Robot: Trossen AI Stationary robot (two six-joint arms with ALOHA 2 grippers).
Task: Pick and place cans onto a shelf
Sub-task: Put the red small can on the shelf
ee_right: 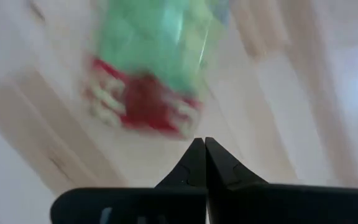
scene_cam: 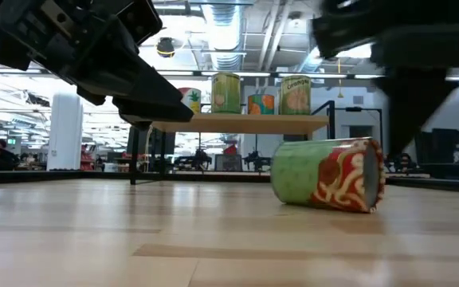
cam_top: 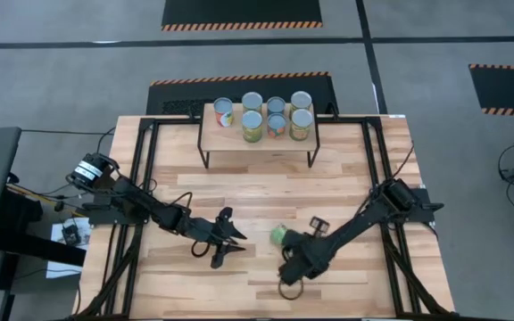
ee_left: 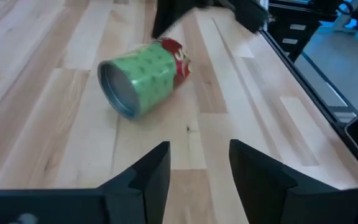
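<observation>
A: Where are the cans seen?
B: Seven cans (cam_top: 264,116) are stood upright in two rows on the shelf (cam_top: 211,138) at the far middle of the table (cam_top: 346,178). An eighth, the green can (cam_top: 278,235), is laid on its side on the table's near middle, well apart from the shelf.

A: How is the left gripper (cam_top: 236,242) placed?
B: It is held low, just left of the green can (ee_left: 143,77), pointed at it. Its fingers (ee_left: 149,173) are partly open, and nothing is held between them.

A: And the right gripper (ee_right: 204,152)?
B: It is set just right of the green can (ee_right: 154,68), near its red end. Its jaws are pressed together, tip to tip, with nothing gripped.

A: Is the can touched by either?
B: No contact can be made out.
</observation>
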